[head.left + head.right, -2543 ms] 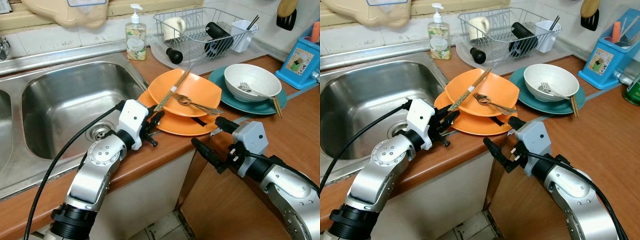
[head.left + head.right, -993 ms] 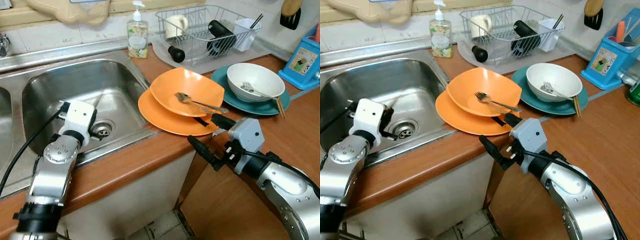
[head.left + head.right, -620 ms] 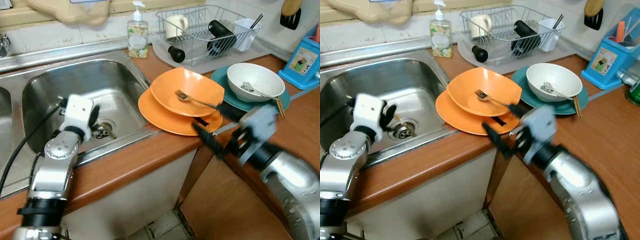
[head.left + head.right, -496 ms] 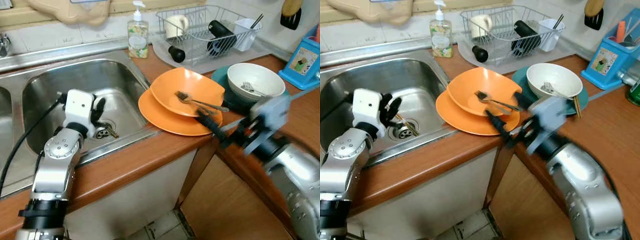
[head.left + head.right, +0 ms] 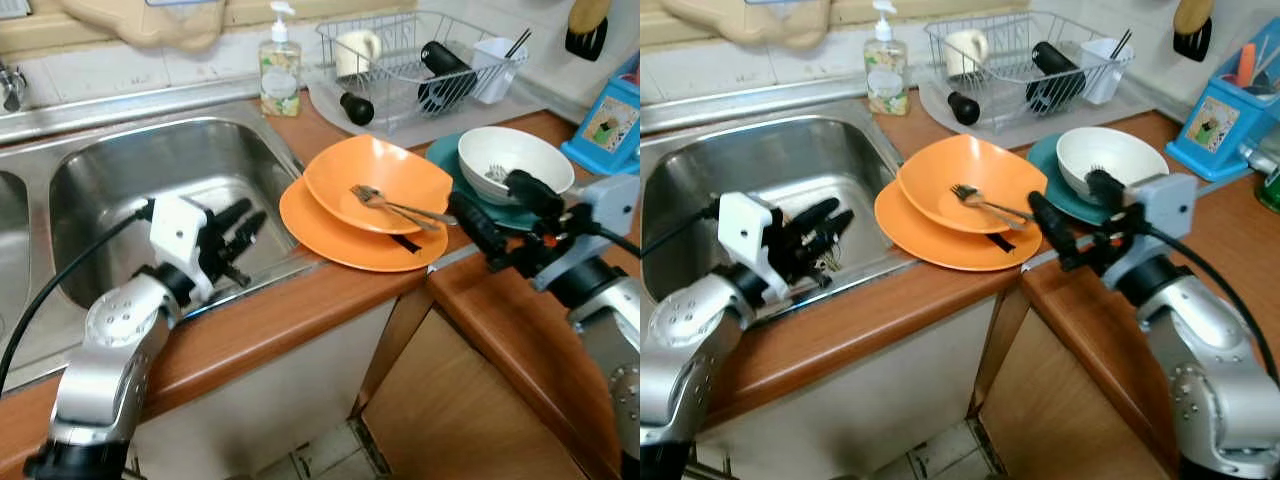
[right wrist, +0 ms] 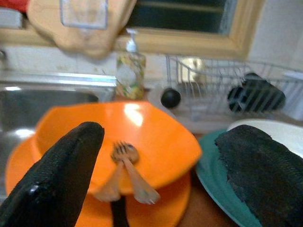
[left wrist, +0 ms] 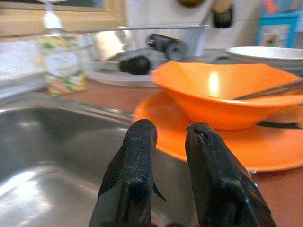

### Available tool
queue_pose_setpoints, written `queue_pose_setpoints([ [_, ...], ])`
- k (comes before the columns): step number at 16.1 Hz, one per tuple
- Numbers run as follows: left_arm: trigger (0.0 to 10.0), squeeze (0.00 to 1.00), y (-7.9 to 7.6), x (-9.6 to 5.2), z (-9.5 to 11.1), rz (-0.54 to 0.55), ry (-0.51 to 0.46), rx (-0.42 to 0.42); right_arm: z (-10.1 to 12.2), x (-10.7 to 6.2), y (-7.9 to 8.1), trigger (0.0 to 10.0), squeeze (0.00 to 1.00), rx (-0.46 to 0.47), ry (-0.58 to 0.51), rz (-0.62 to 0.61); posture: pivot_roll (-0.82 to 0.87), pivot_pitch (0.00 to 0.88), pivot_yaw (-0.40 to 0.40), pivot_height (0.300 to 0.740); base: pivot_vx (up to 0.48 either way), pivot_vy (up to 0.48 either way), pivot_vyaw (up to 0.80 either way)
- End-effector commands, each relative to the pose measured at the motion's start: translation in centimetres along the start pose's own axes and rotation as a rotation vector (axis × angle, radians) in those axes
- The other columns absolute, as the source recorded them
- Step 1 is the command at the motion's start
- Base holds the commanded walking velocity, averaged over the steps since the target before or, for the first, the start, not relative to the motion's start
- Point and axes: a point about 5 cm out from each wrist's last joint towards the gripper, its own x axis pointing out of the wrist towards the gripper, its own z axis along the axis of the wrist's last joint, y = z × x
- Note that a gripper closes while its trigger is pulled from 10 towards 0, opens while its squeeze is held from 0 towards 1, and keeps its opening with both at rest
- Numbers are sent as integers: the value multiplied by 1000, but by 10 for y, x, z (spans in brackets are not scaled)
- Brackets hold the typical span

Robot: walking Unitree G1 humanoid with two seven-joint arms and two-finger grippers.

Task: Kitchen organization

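Orange shallow bowl (image 5: 378,183) with metal fork (image 5: 398,207) at counter centre | right hand (image 5: 1072,214) at 3 o'clock, wide open, empty, lined up for fork | left hand (image 5: 233,232) over steel sink (image 5: 120,180), slightly open, empty

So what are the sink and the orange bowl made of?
The sink looks like brushed stainless steel: grey and shiny with soft reflections. The orange bowl looks like smooth plastic or melamine, evenly coloured with a glossy highlight; which one can't be told.

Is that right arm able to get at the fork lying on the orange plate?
Probably yes. The right gripper hangs open just beside the orange plate, and nothing stands between it and the fork.
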Motion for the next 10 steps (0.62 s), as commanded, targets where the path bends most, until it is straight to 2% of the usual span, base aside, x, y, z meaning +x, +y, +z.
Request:
queue_pose_setpoints([
  [1, 10000, 0, -7, 0, 3, -55, -4, -13, -5, -4, -10, 10000, 525, -6, 51, -49, -153, 0, -26, 740, 0, 0, 0],
  [2, 10000, 0, -11, -1, 3, -91, 4, -26, -10, -5, -11, 10000, 0, -18, 79, -47, -153, 0, -26, 740, 0, 0, 0],
  [6, 10000, 0, -25, -5, 0, -210, 44, -63, -21, -5, -2, 10000, 0, -47, 142, 10, -152, 0, -24, 740, 0, 0, 0],
  [10, 10000, 0, -28, -6, 0, -232, 54, -68, -22, 2, 9, 10000, 0, -38, 130, 55, -150, 0, -22, 740, 0, 0, 0],
])
